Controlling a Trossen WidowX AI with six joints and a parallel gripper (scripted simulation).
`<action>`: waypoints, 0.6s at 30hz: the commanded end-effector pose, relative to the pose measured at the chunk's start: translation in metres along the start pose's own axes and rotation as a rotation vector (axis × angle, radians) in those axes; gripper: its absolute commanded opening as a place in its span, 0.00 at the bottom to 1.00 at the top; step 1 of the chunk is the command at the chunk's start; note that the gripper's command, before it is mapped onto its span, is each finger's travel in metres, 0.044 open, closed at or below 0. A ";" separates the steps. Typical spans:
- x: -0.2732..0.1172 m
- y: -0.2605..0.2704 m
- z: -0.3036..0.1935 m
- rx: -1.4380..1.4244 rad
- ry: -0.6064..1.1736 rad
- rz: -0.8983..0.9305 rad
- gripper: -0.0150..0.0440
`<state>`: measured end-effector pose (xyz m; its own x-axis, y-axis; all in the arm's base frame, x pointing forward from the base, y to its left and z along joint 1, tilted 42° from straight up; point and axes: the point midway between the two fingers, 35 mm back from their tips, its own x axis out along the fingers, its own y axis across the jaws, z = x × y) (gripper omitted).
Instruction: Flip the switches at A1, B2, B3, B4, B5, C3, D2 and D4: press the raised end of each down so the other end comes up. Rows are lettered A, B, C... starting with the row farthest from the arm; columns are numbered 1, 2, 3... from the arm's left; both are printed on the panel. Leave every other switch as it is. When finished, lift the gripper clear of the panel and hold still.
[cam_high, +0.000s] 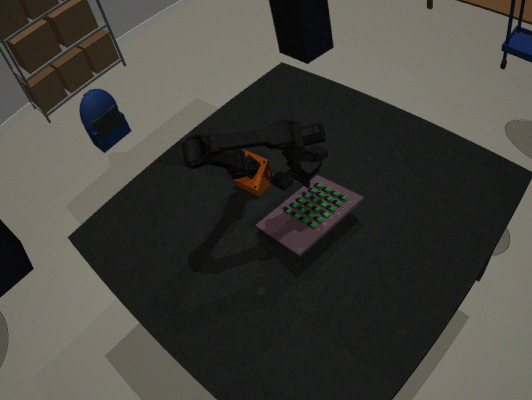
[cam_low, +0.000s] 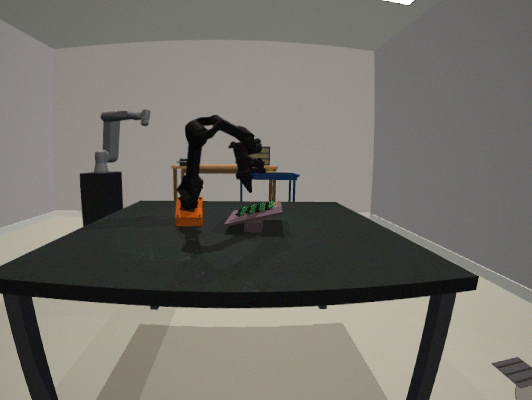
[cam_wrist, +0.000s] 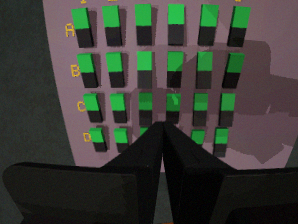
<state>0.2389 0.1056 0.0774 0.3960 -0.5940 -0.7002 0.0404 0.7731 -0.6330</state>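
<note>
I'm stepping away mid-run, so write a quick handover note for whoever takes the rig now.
End effector: shut, holding nothing, raised above the near edge of the switch panel, not touching it.
Panel: tilted, on the dark table, just in front of the arm's orange base. Four rows A to D, six columns.
Done: cannot be confirmed. In the wrist view every visible switch shows green on its far end, and D3 and D4 are hidden behind the fingers.
Left: check A1, B2, B3, B4, B5, C3, D2, D4 closely, flip any outstanding, then lift clear and hold.

The panel (cam_low: 256, 214) lies on the table (cam_low: 300, 260), right of the arm's base (cam_low: 189, 213).
</note>
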 end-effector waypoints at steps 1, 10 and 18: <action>0.004 0.016 -0.026 -0.015 0.012 -0.016 0.25; 0.039 0.015 -0.027 -0.014 -0.015 -0.017 0.25; 0.049 0.015 -0.027 -0.014 -0.016 -0.017 0.25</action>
<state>0.2329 0.0887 0.0306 0.4116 -0.5965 -0.6890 0.0383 0.7667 -0.6409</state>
